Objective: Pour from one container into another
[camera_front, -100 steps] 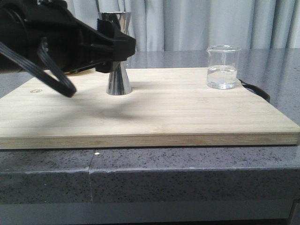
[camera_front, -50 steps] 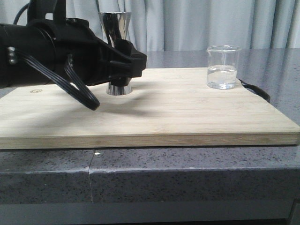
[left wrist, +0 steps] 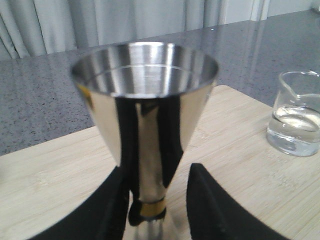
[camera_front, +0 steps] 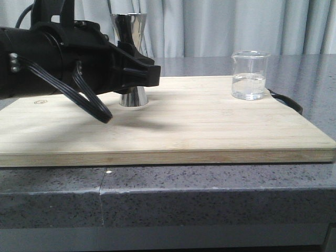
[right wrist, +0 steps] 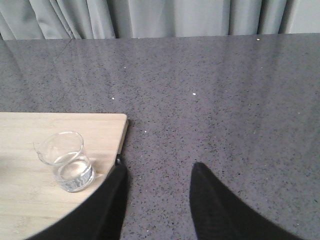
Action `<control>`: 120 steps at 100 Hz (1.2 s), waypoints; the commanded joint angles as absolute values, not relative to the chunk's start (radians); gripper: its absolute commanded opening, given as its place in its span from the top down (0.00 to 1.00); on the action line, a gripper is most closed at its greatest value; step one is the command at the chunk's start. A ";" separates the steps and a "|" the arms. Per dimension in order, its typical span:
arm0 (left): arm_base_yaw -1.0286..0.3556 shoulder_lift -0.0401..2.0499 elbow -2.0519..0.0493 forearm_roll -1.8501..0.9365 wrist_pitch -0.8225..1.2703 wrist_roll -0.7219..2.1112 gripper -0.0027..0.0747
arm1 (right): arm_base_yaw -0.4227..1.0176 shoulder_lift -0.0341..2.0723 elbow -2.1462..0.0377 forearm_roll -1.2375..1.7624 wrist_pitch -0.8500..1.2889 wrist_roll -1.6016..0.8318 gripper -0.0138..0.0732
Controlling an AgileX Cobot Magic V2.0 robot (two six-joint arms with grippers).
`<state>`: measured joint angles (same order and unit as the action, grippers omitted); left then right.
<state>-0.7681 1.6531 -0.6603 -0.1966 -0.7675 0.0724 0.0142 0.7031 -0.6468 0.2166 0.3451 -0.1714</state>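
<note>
The steel jigger (camera_front: 129,29) stands upright on the left half of the wooden board (camera_front: 210,128). My left gripper (camera_front: 149,75) reaches in from the left at the height of its narrow waist. In the left wrist view the jigger (left wrist: 145,85) stands between the black fingers of the left gripper (left wrist: 159,170). The gripper is open, with a gap showing beside the gold band. The glass beaker (camera_front: 250,75) holds some clear liquid and sits at the board's far right corner. My right gripper (right wrist: 159,169) hangs open over the grey counter, right of the beaker (right wrist: 67,162).
The board lies on a speckled grey counter (camera_front: 210,189) with grey curtains behind. A dark curved object (camera_front: 287,101) lies behind the board's right edge. Bare board (left wrist: 240,175) separates the jigger from the beaker (left wrist: 297,125).
My left arm has come down and moved right, bringing its fingers from the jigger's upper cone to around its waist. The jigger and the beaker have not moved.
</note>
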 commanded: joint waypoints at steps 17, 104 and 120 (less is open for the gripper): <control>-0.776 1.619 -0.688 -0.194 -0.898 0.064 0.99 | 0.018 0.714 -0.680 0.248 0.268 -0.182 0.53; -0.780 1.397 -0.689 -0.164 -0.701 0.008 0.99 | 0.407 1.110 -0.419 0.246 -0.465 -0.182 0.29; -0.780 1.397 -0.689 -0.164 -0.691 0.008 0.99 | 0.411 1.224 -0.419 0.216 -0.637 -0.182 0.29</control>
<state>-0.7727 1.4356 -0.6603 -0.1697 -0.6175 0.0169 0.4081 1.1929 -0.3949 0.2393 -0.4643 -0.1714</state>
